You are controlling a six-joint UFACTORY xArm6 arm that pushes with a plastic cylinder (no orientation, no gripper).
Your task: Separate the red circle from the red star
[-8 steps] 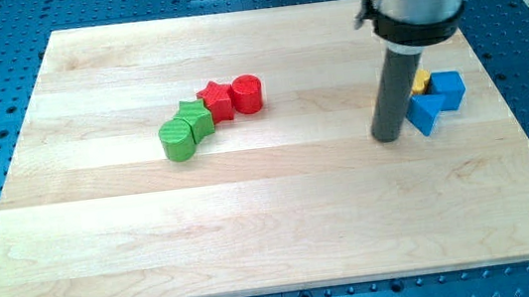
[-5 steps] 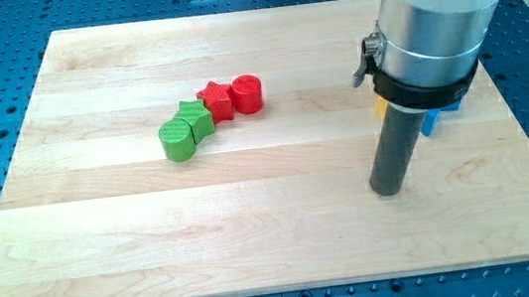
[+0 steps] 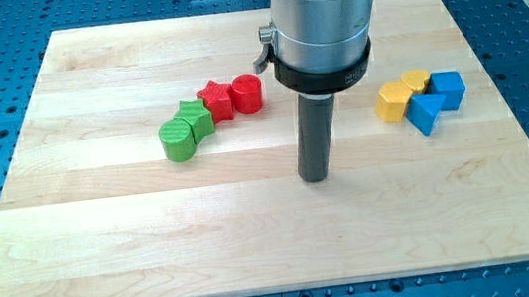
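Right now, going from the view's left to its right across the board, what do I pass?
Green circle → green star → red star → red circle → my tip → yellow blocks → blue blocks.

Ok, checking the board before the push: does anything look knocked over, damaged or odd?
Nothing stands out. The red circle touches the red star in a row with two green blocks. Yellow and blue blocks cluster at the view's right. My tip rests below the reds, touching nothing.

board (image 3: pixel 154 231): pale smooth wood | rod (image 3: pixel 314 143): matt dark | collar (image 3: pixel 320 22): brushed metal
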